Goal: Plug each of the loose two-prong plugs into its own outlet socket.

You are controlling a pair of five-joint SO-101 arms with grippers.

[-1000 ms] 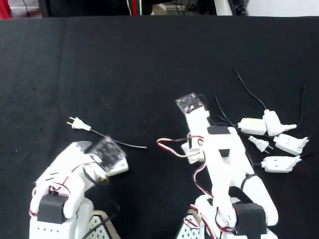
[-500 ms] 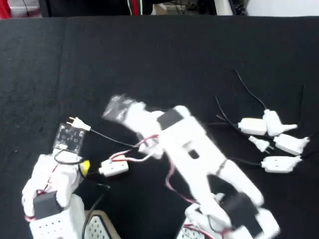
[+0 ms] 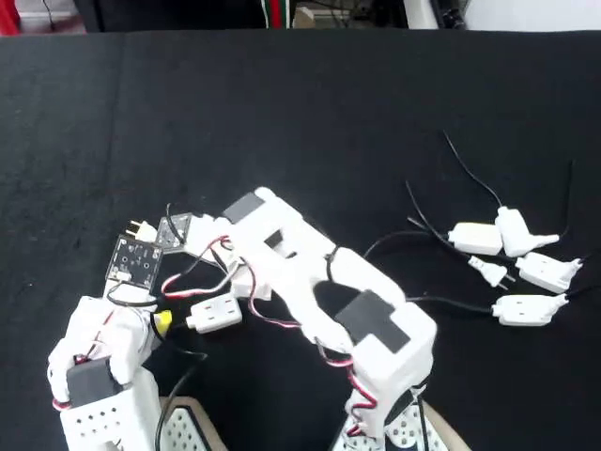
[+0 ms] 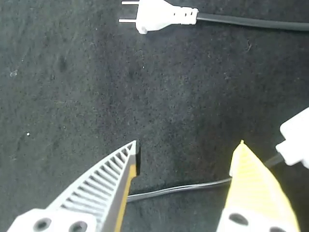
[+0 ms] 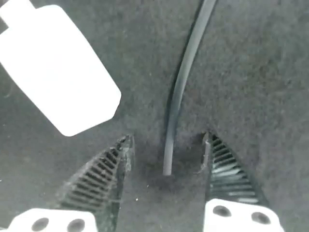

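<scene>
While one two-prong plug [image 3: 141, 229] lies loose on the table [image 3: 282, 113] before the spread left hand [image 4: 188, 144], the right hand [image 5: 166, 140], also spread, straddles a black cable [image 5: 181, 87], and another plug [image 3: 488, 271] waits beside the white sockets [image 3: 526, 308], so most plugging seems left.

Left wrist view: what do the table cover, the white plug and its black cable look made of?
Table cover: black felt-like cloth, matte, with a fuzzy, speckled nap. Plug: white moulded plastic, smooth with a slight sheen; its prongs look like bare metal. Cable: smooth black sheath, probably rubber or vinyl.
</scene>
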